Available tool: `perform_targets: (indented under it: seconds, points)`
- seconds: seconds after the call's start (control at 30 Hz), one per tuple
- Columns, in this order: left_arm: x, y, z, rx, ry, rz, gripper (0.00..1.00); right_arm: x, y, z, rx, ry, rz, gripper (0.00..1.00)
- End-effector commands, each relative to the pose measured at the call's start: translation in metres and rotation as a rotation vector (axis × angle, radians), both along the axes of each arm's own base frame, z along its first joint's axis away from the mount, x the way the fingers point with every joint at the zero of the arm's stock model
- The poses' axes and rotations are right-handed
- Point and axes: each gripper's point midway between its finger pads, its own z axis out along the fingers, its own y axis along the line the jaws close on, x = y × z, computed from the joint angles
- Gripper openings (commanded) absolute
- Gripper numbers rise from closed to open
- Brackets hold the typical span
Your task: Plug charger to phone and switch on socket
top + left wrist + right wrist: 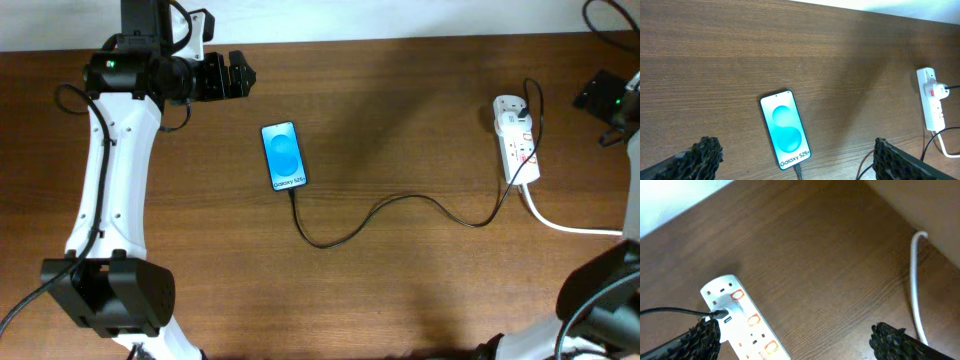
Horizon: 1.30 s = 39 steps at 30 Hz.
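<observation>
Both the left fingers (704, 156) and right fingers (890, 339) gaped, empty. The phone (283, 155), seemingly light and slick, lay flat mid-surface (400, 80). The limp charger (400, 203) trailed to the socket (515, 140), whose switch (736, 295) probably wanted one firm fingertip.

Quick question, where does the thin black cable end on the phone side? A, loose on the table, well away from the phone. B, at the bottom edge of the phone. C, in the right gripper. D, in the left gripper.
B: the black cable runs from the power strip and meets the bottom edge of the phone, as the left wrist view also shows.
</observation>
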Motion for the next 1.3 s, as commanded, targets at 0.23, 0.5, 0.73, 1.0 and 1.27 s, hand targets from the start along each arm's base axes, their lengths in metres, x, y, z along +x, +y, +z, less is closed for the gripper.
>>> perform_targets:
  seconds: [0.23,0.5,0.73,1.0,1.27]
  points:
    - [-0.001,0.001,0.007,0.007,-0.021,-0.005,0.99,-0.055,0.265,0.148,0.254,-0.302,0.764,0.99]
    - [-0.001,0.001,0.007,0.007,-0.021,-0.004,0.99,-0.139,0.312,0.11,0.287,-0.007,0.906,0.99]
    - [-0.001,0.001,0.007,0.007,-0.021,-0.005,0.99,-0.244,0.287,0.13,0.126,-0.17,0.829,0.99]
    - [-0.001,0.001,0.007,0.007,-0.021,-0.004,0.99,-0.241,0.274,0.132,0.041,-0.215,0.786,0.98]
    - [-0.001,0.001,0.007,0.007,-0.021,-0.005,0.99,-0.197,0.251,0.057,-0.24,-0.754,0.655,0.98]
